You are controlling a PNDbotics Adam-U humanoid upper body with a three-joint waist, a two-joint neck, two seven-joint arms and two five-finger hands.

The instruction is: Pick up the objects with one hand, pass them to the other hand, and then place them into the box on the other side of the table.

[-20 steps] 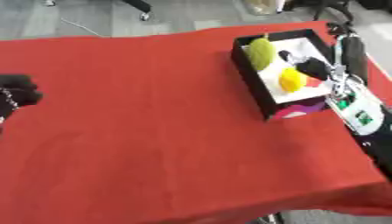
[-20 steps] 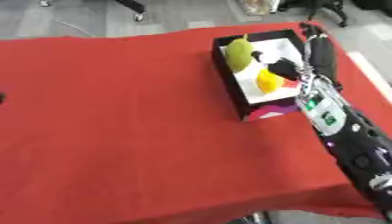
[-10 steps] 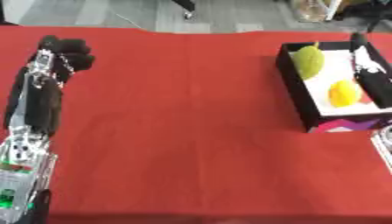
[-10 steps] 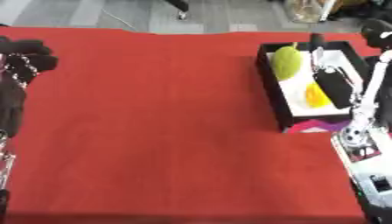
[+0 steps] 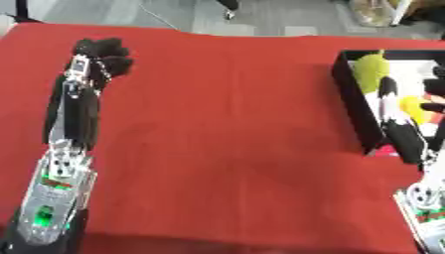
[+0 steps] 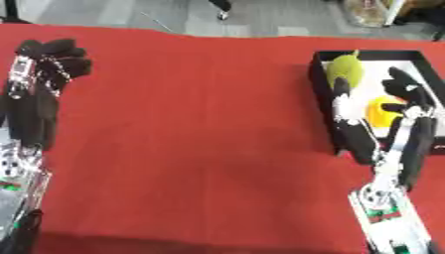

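A humanoid robot's two arms reach over a table draped in a red cloth (image 6: pixel 200 129), with a black-walled box (image 6: pixel 323 101) at the cloth's right side serving as the reference for everything else. Inside the box, on its white floor, a yellow-green fruit (image 6: pixel 347 68) lies against the far left corner, and a yellow object (image 6: pixel 381 110) sits just nearer the robot, partly hidden behind the right hand. The right hand (image 6: pixel 396 94) rises over the box's near left corner, its black fingers bent and spread apart, holding nothing; the thumb side stands along the box's left wall while the other fingers hang above the white floor beside the yellow object. Well away from the box, across the bare stretch of cloth, the left hand (image 5: pixel 102 52) hovers near the cloth's far left edge with its fingers curled in toward the palm, and nothing can be seen held in them. Beyond the cloth's far edge lies grey floor (image 5: pixel 260 15).
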